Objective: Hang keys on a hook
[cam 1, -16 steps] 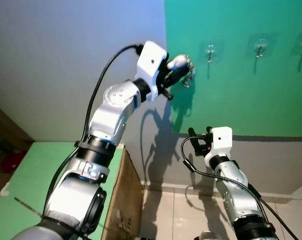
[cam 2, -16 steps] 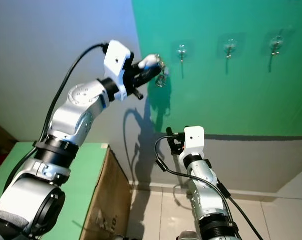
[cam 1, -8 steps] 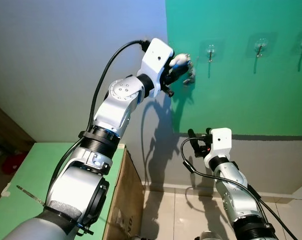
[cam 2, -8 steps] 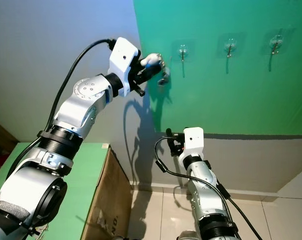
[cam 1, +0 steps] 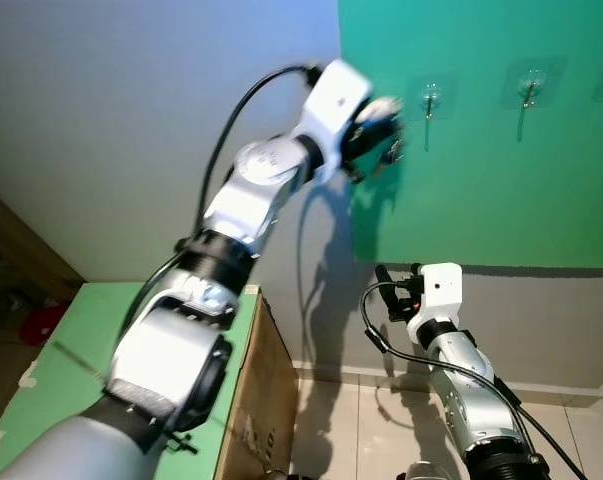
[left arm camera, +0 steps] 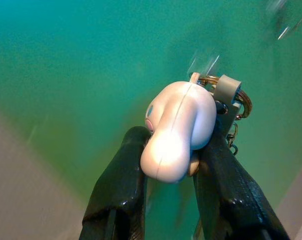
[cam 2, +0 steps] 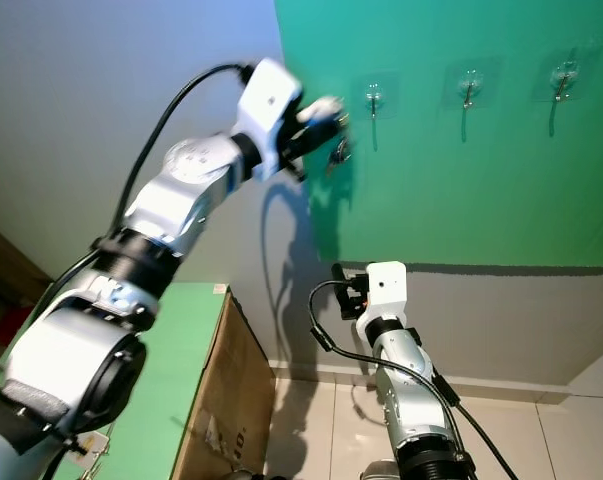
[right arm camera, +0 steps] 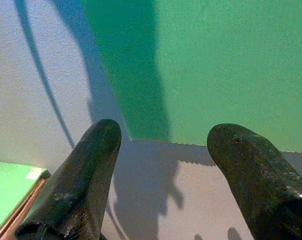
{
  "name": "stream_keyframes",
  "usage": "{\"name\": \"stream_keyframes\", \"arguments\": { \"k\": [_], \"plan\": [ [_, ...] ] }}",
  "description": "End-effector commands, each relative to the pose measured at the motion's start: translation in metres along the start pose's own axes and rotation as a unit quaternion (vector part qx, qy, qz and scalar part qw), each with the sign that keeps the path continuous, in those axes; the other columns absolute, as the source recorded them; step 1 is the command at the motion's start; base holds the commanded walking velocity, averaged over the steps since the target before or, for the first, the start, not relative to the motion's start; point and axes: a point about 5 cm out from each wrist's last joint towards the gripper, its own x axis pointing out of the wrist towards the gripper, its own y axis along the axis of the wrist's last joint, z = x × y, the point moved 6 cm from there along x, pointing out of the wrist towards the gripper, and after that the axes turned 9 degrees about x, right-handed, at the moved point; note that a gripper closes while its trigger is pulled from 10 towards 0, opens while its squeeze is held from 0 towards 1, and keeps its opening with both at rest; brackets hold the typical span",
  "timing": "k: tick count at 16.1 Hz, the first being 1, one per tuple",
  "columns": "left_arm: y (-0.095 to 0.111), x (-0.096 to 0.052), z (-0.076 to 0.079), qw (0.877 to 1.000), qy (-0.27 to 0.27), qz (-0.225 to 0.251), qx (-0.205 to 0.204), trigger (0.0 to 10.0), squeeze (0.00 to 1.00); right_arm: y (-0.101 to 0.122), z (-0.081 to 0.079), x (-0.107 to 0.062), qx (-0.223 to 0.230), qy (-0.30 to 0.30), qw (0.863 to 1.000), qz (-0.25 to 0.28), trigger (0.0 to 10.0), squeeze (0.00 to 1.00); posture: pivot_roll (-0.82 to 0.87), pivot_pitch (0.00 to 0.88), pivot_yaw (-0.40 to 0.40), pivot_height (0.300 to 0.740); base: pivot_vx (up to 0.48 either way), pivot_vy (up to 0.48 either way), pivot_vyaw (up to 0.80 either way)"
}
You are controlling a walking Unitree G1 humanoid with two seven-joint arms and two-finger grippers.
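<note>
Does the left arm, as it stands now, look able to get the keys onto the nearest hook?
Probably yes. The left gripper holds the keys by their white fob, raised against the green wall just beside the nearest hook, with nothing between them. The right gripper hangs low, out of the way.

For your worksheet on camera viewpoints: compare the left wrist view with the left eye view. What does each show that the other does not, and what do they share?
Left wrist view: the close detail. The left gripper is shut on the keys' white fob, with the metal ring and a grey tag behind it.

Left eye view: the layout. The nearest hook and another hook sit on the green wall; the right gripper is held low, and a cardboard box stands below.

Both: the left gripper, the keys and the green wall.
</note>
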Motion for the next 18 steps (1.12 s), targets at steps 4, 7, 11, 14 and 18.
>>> {"name": "stream_keyframes", "arguments": {
  "k": [4,7,11,14,18],
  "plan": [
    [-0.006,0.0,-0.001,1.0,-0.018,-0.007,0.01,0.0,0.0,0.002,-0.006,0.002,-0.003,0.009,1.0,0.004,10.0,0.0,-0.3,0.0,0.218,0.74,0.0,0.0,0.0],
    [-0.006,0.002,-0.007,0.999,-0.003,-0.017,0.036,0.0,0.0,0.002,-0.006,0.002,-0.004,0.01,1.0,0.003,10.0,0.0,-0.3,0.0,0.214,0.74,0.0,0.0,0.0],
    [0.006,0.008,-0.007,0.999,0.0,-0.003,0.049,0.0,0.0,0.002,-0.006,0.002,-0.005,0.012,1.0,0.003,10.0,0.0,-0.31,0.0,0.219,0.74,0.0,0.0,0.0],
    [0.006,0.013,-0.009,0.995,0.011,-0.023,0.096,0.0,0.0,0.001,-0.006,0.001,-0.003,0.01,1.0,0.002,10.0,0.0,-0.31,0.0,0.226,0.74,0.0,0.0,0.0],
    [-0.001,0.018,-0.009,0.99,0.015,-0.061,0.129,0.0,0.0,0.0,-0.009,0.002,-0.002,0.013,1.0,0.0,10.0,0.0,-0.31,0.0,0.227,0.74,0.0,0.0,0.0]
  ]
}}
